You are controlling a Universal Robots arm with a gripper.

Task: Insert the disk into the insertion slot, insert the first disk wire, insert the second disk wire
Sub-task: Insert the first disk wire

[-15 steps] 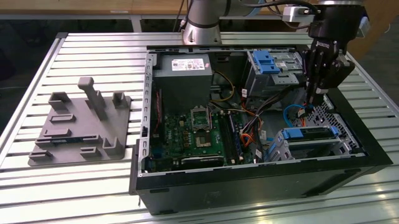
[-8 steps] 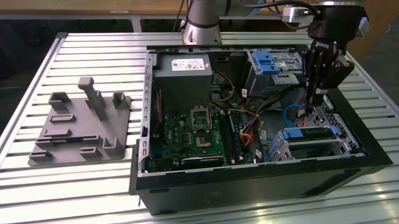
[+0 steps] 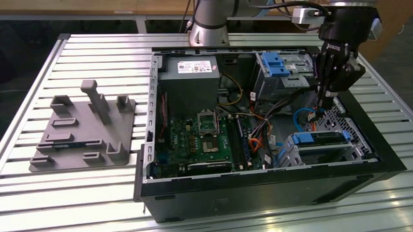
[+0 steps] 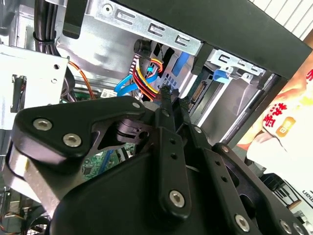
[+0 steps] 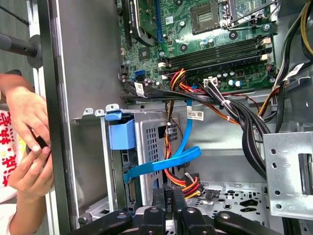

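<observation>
open computer case lies on its side on the slatted surface; motherboard exposed. grey moulded fixture sits on the surface at the exterior view's left, well apart from the case.

disk: seated in the perforated metal insertion slot in the case corner at the exterior view's lower right, blue carrier edges showing at both ends. in the first wrist view the carrier's blue tab stands at the slot's mouth.

tool: lowered inside the case beside the wall at the exterior view's right, just above the disk's back end. in both wrist views its fingers are partly closed with a small gap at the tips. a small dark piece shows between them in the first wrist view; cannot tell whether it is a plug.

blue flat cable runs across the slot's back, near the tool tips. red, yellow and black wire bundle hangs just beside it.

a person's hands are outside the case wall.
</observation>
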